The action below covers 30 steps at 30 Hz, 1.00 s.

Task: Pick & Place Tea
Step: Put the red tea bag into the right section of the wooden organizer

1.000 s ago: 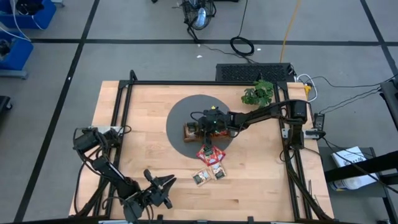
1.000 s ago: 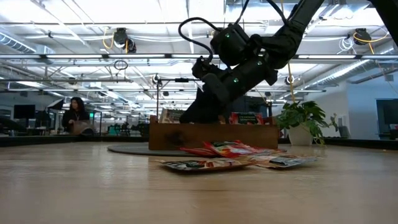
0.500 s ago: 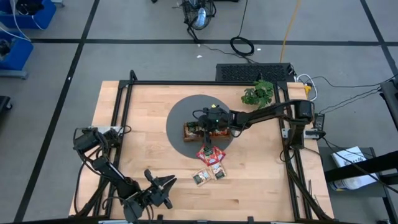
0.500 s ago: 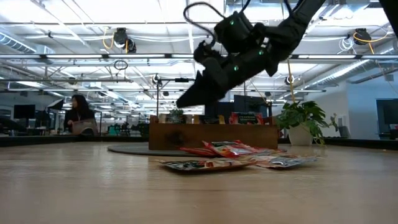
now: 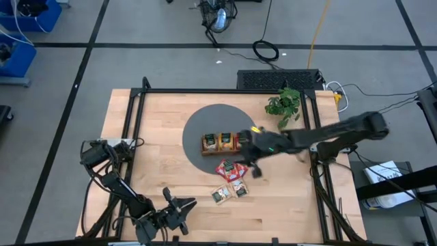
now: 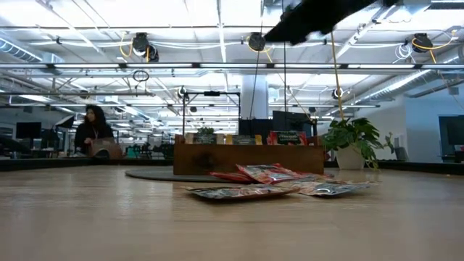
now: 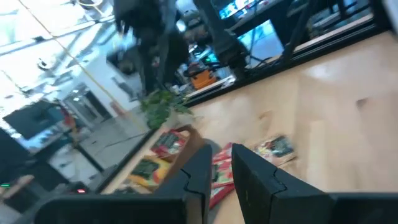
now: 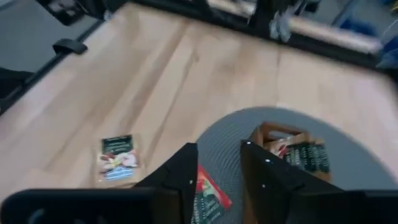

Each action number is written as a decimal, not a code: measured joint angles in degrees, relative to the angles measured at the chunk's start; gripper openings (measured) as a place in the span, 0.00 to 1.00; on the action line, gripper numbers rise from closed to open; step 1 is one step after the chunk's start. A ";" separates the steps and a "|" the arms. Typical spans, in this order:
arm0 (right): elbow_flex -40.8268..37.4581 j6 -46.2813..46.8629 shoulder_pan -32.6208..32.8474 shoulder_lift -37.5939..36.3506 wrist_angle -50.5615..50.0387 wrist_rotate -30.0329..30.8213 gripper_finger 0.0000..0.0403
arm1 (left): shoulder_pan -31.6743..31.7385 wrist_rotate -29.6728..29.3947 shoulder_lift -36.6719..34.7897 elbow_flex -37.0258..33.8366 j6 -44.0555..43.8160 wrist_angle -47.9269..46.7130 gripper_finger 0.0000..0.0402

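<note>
The brown wooden tray (image 5: 222,142) stands on a round grey mat (image 5: 205,119), with tea sachets (image 6: 286,137) upright in its compartments. More tea lies flat on the table just in front of it: red sachets (image 5: 231,169) and two paler ones (image 5: 220,195). My right gripper (image 8: 217,167) hangs open and empty above the red sachets, at the tray's right end (image 5: 254,162). My left gripper (image 7: 231,169) waits near the table's near left corner (image 5: 181,205), pointing level at the tea, with a narrow gap between its fingers.
A potted plant (image 5: 283,102) stands at the table's far right, behind my right arm. A black frame rail (image 5: 205,90) runs round the table top. Bare wood lies left of the mat and along the near edge. A person (image 6: 93,134) sits far off in the room.
My right gripper has left the tray. It rose high above it and drew back toward the table's right and near edges, mostly in the last half second. The tray's sachets, which the gripper covered before, now show. The loose tea has not moved.
</note>
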 joint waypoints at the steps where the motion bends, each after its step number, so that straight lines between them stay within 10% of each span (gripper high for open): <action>1: -1.45 0.14 2.36 -2.47 0.14 3.08 0.26 | 0.00 0.80 0.00 0.00 -0.94 -0.03 0.17; 10: -17.66 11.73 19.32 -20.92 0.71 15.22 0.02 | 4.84 16.19 0.00 0.00 -10.76 -1.90 0.17; 17: -33.73 16.39 26.33 -22.73 16.91 15.13 0.01 | 17.30 46.24 0.04 0.00 -29.03 -13.12 0.17; 30: -42.58 14.53 24.80 -11.52 36.09 16.52 0.00 | 23.93 42.64 0.06 -0.02 -27.12 -16.07 0.17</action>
